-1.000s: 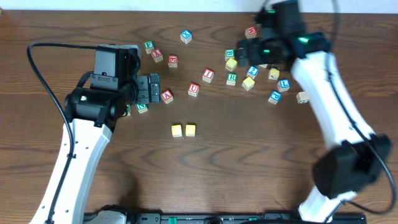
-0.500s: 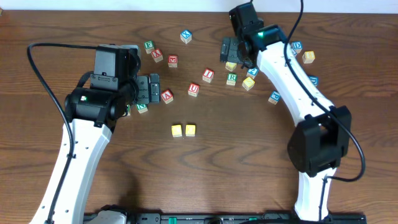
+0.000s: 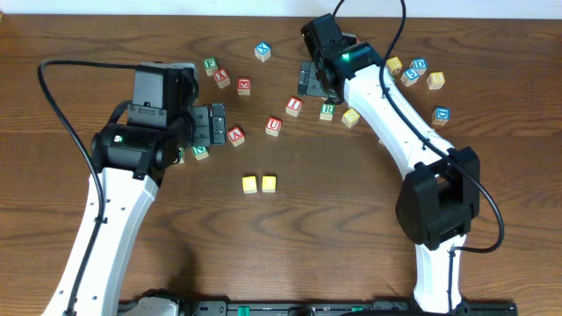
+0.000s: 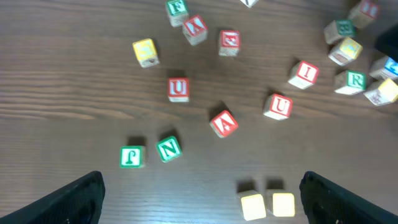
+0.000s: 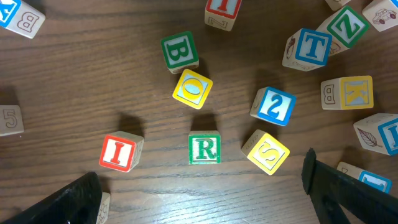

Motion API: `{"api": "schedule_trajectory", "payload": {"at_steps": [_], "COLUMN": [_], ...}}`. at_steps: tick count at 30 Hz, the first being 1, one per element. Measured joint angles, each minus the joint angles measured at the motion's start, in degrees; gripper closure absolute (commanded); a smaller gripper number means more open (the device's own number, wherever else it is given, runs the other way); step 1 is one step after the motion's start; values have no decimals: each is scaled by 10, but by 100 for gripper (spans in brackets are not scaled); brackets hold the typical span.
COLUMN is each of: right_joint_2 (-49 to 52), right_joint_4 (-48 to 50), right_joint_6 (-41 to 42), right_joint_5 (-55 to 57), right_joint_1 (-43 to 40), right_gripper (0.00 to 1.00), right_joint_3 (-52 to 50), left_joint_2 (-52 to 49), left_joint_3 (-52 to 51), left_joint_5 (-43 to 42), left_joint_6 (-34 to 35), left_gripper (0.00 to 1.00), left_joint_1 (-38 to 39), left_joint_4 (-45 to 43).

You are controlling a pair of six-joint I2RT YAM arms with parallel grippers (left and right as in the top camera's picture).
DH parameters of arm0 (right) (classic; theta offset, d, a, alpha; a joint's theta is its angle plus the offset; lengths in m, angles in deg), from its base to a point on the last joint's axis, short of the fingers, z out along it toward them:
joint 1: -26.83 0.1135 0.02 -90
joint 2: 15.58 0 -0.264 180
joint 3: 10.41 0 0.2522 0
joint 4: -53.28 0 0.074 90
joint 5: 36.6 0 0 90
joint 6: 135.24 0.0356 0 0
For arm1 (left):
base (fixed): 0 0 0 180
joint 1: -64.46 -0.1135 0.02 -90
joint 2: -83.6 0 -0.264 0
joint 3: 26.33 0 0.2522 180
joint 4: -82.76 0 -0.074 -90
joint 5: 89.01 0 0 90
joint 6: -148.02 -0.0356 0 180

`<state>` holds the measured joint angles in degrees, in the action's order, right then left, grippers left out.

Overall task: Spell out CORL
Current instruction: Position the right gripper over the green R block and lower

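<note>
1. Blocks, small wooden cubes with painted letters, lie scattered over the brown tabletop (image 3: 351, 219), and two arms reach over them, one claw each.
2. Two yellow blocks (image 3: 250, 183) stand side by side in the middle, apart from the scatter. Their tops are too small to read.
3. Under the right wrist camera I can read one of each: a green R block (image 5: 204, 149), a yellow O block (image 5: 192, 88), a green B (image 5: 180, 51), a red I (image 5: 117, 152), a yellow S (image 5: 268, 152), a blue 2 (image 5: 273, 105), a blue T (image 5: 308, 47), a green Z (image 5: 344, 25) and a yellow K (image 5: 350, 92).
4. Under the left wrist camera there are two red U blocks (image 4: 178, 89), one red A (image 4: 223, 123), one green N (image 4: 168, 149) and one green P (image 4: 130, 156).
5. The right claw (image 5: 199, 196) is spread wide and carries nothing. The R block lies on the tabletop just ahead of it, between its fingers, and the O block lies just beyond the R.
6. The left claw (image 4: 202, 199) is also spread and empty, with the A and N ahead of it and the yellow pair lying between its fingers.
</note>
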<state>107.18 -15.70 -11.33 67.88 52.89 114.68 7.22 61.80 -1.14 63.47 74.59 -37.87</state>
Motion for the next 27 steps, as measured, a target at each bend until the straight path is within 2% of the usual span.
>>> {"api": "schedule_trajectory", "payload": {"at_steps": [6, 10, 18, 27], "right_joint_2": [0, 0, 0, 0], "right_joint_4": [-5, -8, -9, 24], "right_joint_6": [0, 0, 0, 0], "right_joint_5": [4, 5, 5, 13], "right_joint_1": [3, 17, 23, 23], "right_gripper": [1, 1, 1, 1], "right_joint_3": [0, -1, -8, -45], "left_joint_2": [0, 0, -8, -9], "left_joint_3": [0, 0, 0, 0], "left_joint_5": [68, 85, 59, 38], "left_joint_6": [-28, -55, -63, -68], "left_gripper": [1, 1, 1, 1], "left_joint_1": [0, -21, -125, -142], "left_joint_4": [7, 6, 5, 5]}}
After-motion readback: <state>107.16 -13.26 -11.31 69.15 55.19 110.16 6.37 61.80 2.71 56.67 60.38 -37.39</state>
